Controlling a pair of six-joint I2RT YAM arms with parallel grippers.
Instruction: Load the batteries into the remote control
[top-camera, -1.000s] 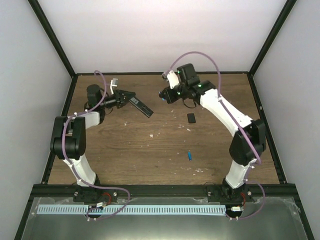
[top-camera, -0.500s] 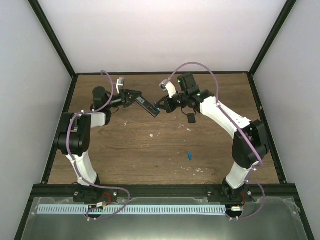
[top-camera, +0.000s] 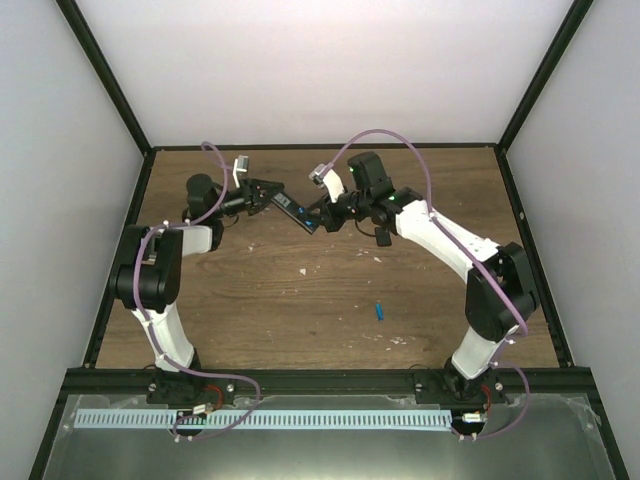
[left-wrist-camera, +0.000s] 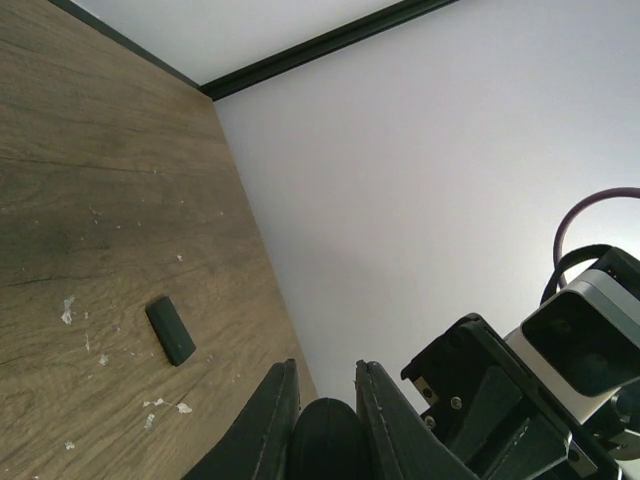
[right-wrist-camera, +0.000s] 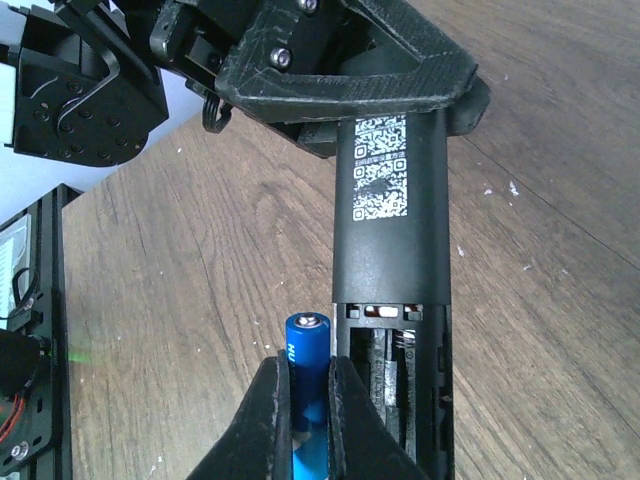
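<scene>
- Remote control (right-wrist-camera: 390, 230) — clamped in my left gripper (top-camera: 262, 193) over the table (top-camera: 250, 300), far side, bay (right-wrist-camera: 395, 345) open.
- Right gripper (right-wrist-camera: 308, 400) pinches one battery (right-wrist-camera: 306, 345) beside that bay — first insertion, I judge.
- Next: align terminals, press in.
- Second battery (top-camera: 380, 311) lies nearer me.

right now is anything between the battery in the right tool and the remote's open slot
Nothing visible. The battery in the right tool sits just beside the open compartment of the remote.
</scene>
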